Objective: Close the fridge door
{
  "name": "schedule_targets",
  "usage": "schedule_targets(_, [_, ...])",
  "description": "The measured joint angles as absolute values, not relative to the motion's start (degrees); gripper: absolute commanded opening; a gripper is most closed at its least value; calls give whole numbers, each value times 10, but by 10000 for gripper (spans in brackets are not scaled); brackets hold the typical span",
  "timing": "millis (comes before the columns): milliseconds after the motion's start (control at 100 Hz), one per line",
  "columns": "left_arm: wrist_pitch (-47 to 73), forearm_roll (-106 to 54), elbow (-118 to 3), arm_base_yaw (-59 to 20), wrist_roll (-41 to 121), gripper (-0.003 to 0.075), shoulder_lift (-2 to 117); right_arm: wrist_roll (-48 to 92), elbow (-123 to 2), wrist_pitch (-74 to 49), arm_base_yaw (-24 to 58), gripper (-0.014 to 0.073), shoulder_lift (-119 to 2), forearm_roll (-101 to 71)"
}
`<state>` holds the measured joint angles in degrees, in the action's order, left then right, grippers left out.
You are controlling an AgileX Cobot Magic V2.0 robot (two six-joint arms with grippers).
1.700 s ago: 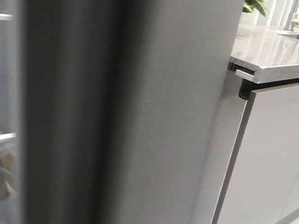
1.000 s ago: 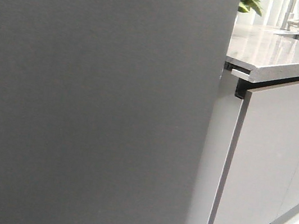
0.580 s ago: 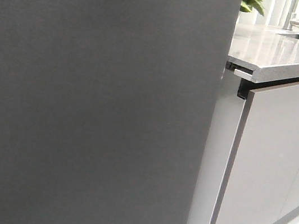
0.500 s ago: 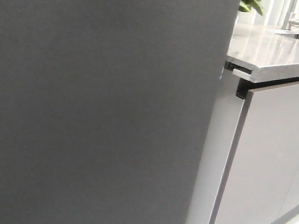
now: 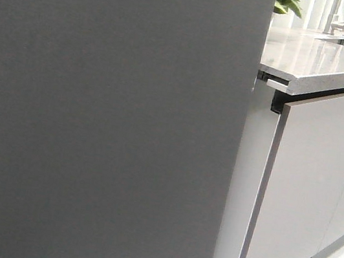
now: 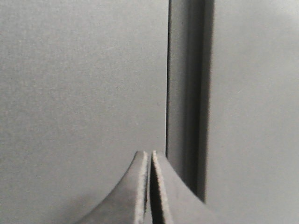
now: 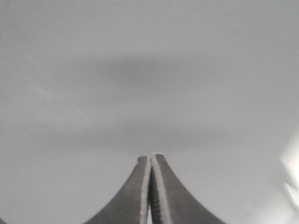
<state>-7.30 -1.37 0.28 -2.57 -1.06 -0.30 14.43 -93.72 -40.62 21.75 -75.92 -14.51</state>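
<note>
Front view shows the big dark grey fridge door [image 5: 102, 118] filling the left and middle. Its flat face looks at the camera, and its right edge sits just beside a pale cabinet [image 5: 299, 195]. A grey countertop [image 5: 314, 60] lies over the cabinet. A green plant [image 5: 289, 0] peeks out behind it, far back.

The left wrist view shows the left gripper [image 6: 149, 156] with its jaws pressed together on nothing. It points at a grey panel, close to a dark seam [image 6: 186, 93].

The right gripper [image 7: 150, 161] is pressed together too, holding nothing, in front of a plain grey face.
</note>
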Motion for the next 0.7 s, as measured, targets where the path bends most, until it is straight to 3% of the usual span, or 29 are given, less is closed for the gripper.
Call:
schedule_targets(360, [-73,-14,3,-26,-11,-20,-3,102,-585,-332,198,-44,-426,-144])
schedule_targets(700, [-73,-14,3,-26,-11,-20,-3,69,-389,-300,198,-44,-203,-144])
